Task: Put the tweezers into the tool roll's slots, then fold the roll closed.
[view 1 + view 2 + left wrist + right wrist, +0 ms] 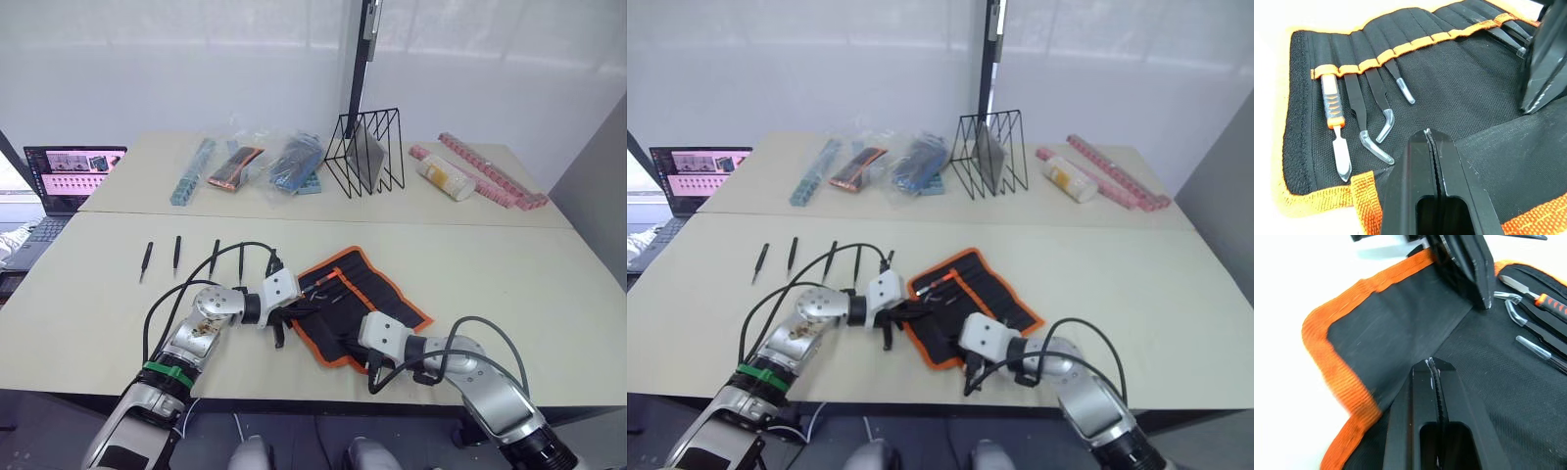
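The tool roll (364, 300) lies open and flat on the near table (549, 284), between the two grippers. The left gripper (1431, 142) has its two black fingers pressed together with no gap, and nothing shows between them; its tip is over the roll's black inner face near the orange-trimmed edge. Just past that tip, the slots (1376, 61) run in a row under an orange band. They hold an orange-handled scalpel-like tool (1334, 122) and several black tweezers with clear tip caps (1374, 117), all tucked handle-first under the band with their tips pointing back toward the left gripper.

The right gripper (1433, 367) is likewise closed tight, its toothed finger edges meeting in a thin seam and holding nothing. Its tip sits over the roll's black fabric by a rounded orange corner (1317, 328); whether it presses on the cloth I cannot tell. The other gripper's black fingers stand just beyond it, above the same fabric, with the capped tool tips off to one side.

From the head views, five loose tweezers (178, 252) lie in a row on the bare table, apart from the roll and beyond the left arm. On the far table stand a black wire rack (366, 152) and bagged packets (235, 164); a laptop (69, 176) stands off the table, beyond its left edge.
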Motion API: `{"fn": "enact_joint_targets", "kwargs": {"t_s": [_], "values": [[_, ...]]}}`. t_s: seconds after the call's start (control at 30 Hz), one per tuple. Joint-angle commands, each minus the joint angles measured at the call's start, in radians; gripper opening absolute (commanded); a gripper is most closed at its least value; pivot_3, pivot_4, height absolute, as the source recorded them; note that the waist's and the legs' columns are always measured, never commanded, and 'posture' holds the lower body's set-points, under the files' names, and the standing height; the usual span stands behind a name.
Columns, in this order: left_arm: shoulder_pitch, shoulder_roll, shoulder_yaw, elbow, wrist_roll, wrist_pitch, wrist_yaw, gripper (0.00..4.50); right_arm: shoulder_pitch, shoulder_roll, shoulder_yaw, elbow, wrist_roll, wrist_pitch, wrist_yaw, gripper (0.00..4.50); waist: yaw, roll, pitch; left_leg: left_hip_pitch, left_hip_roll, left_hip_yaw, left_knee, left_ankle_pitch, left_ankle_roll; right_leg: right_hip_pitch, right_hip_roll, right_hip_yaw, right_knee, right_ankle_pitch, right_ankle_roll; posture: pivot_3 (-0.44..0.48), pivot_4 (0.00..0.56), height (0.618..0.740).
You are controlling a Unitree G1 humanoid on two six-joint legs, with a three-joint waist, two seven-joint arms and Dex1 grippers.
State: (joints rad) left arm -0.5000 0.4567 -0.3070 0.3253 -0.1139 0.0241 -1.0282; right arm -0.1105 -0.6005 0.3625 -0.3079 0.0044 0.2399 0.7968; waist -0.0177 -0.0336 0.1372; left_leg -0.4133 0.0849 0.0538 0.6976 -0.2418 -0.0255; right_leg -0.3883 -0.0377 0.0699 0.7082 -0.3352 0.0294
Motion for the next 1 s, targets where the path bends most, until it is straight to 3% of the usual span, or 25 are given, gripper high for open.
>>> {"fn": "enact_joint_targets", "kwargs": {"t_s": [0.03,0.23,0.37,0.53,0.7,0.77,1.0], "values": [[0.046,0.045,0.0,0.056,0.064,0.033,0.024,0.01,0.06,-0.049,0.032,-0.022,-0.039,0.002,0.032,0.0,0.0,0.0,-0.001,0.0,0.0,0.0,-0.001,0.0,0.0,0.0,0.0,0.0,0.0,0.0,0.0,0.0,0.15,0.684],[0.05,0.034,0.036,0.052,0.04,0.006,0.046,0.01,0.092,-0.049,0.01,-0.078,-0.043,-0.024,-0.001,0.0,0.0,0.0,-0.003,0.003,0.0,0.0,-0.003,0.0,0.0,0.003,0.0,0.0,-0.004,0.0,0.0,0.0,0.15,0.684],[0.076,0.045,0.151,-0.099,-0.096,0.064,0.031,0.01,0.067,0.027,-0.11,-0.112,0.102,0.044,-0.026,0.0,-0.003,0.0,-0.001,0.002,0.001,0.0,-0.003,0.0,0.0,0.001,0.001,0.001,-0.004,0.0,0.0,0.0,0.15,0.684],[0.178,0.122,0.436,-0.381,-0.422,0.371,0.074,0.01,0.027,0.057,-0.376,-0.227,0.491,0.293,-0.01,0.0,0.004,0.001,0.007,-0.008,0.001,-0.002,-0.002,0.0,0.0,-0.005,0.001,0.0,-0.004,0.0,0.0,0.0,0.15,0.684],[0.384,0.263,0.694,-0.398,-0.434,0.437,0.139,0.01,-0.02,0.002,-0.625,-0.092,0.634,0.374,-0.037,0.0,0.004,0.0,0.009,-0.008,-0.002,-0.003,-0.004,-0.001,0.001,-0.004,-0.003,-0.001,-0.007,0.0,0.0,0.0,0.15,0.684],[0.478,0.296,0.823,-0.339,-0.412,0.398,0.172,0.26,-0.025,-0.024,-0.707,0.029,0.598,0.326,-0.058,0.57,0.005,0.0,0.01,-0.009,-0.003,-0.002,-0.005,-0.001,0.001,-0.005,-0.004,-0.001,-0.008,0.0,0.0,0.0,0.15,0.684],[0.676,0.277,1.035,-0.172,-0.341,0.212,0.262,2.5,0.088,-0.046,-0.89,0.28,0.556,0.129,-0.019,2.91,0.022,-0.004,0.012,-0.011,-0.003,-0.001,-0.005,-0.001,0.001,-0.008,-0.006,-0.001,-0.009,0.0,0.0,0.0,0.15,0.684]]}}
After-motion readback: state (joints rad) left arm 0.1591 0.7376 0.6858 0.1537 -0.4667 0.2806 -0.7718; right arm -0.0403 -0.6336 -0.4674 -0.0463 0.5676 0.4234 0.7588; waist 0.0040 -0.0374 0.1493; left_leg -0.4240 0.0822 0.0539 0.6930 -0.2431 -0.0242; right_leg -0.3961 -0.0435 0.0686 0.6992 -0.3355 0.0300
